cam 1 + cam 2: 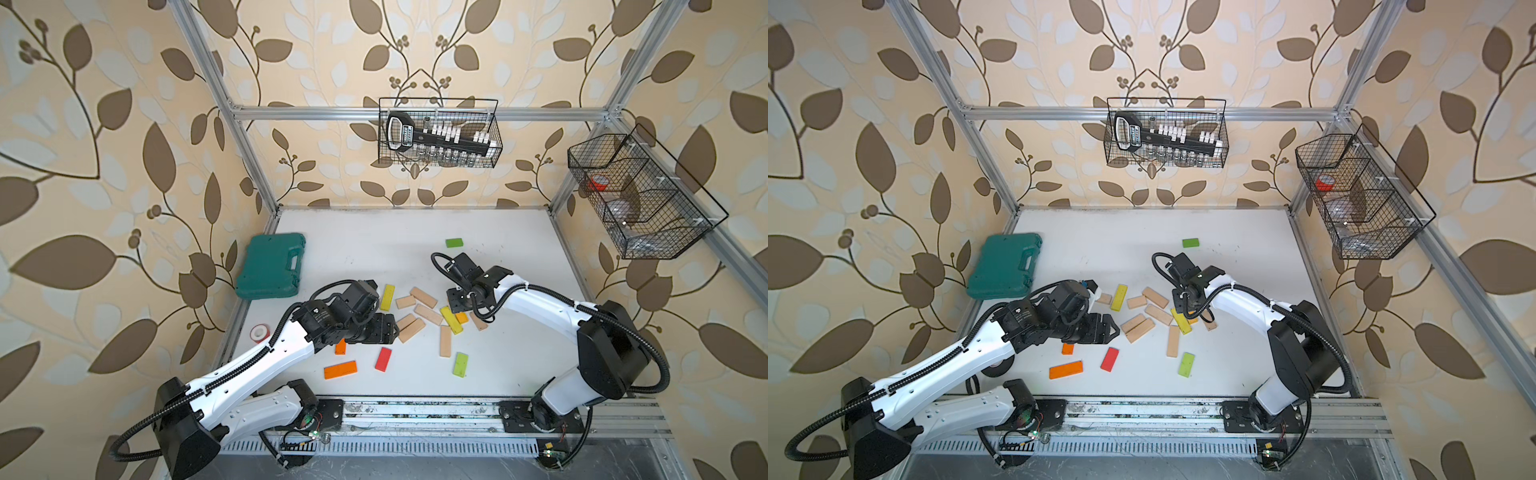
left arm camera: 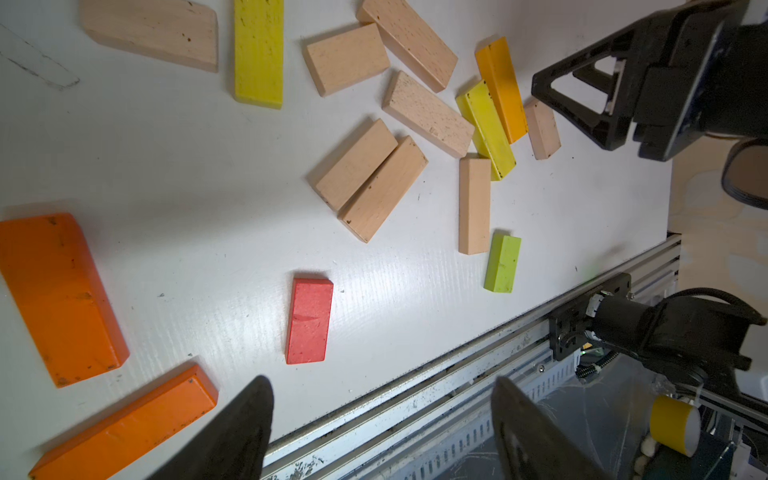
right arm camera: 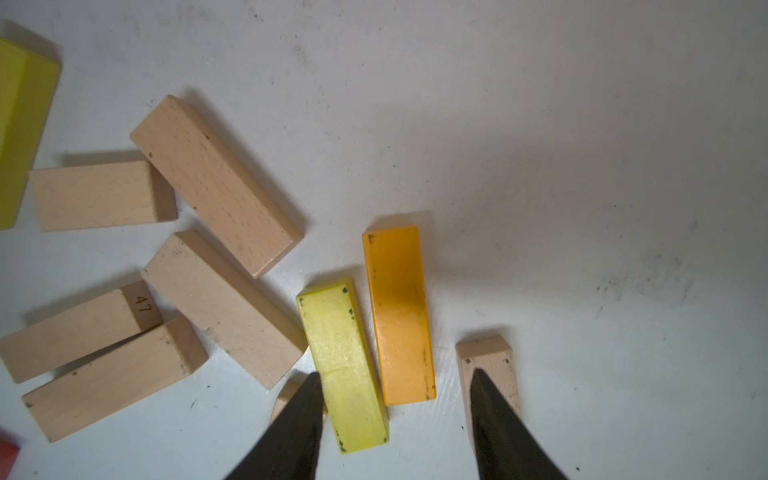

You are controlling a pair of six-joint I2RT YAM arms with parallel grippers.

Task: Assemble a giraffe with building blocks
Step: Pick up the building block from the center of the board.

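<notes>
your right pincer [image 3: 395, 372] sits low over the loose building blocks [image 1: 428, 314], its fingers a middling way apart and holding nothing. two planks lie flat on the table [image 3: 540, 166] between those fingers: a yellow block [image 3: 343, 365] hard against one fingertip, and an amber block [image 3: 399, 316] beside it, with a clear gap to the other fingertip. both run lengthwise with the fingers, so closing would squeeze across their narrow width. that suits a grasp, but you would likely catch the pair, not one. a small beige block [image 3: 490, 357] lies under the outer finger, outside the gap, and could get nudged.

your left pincer [image 2: 380, 378] is spread wide and empty. the nearest piece, a red block [image 2: 309, 320], lies just ahead of its fingertips, long axis roughly along the fingers. the yellow and amber planks are well apart from it, so the right arm is the nearer one for them. no giraffe is built yet, as far as i can judge.
</notes>
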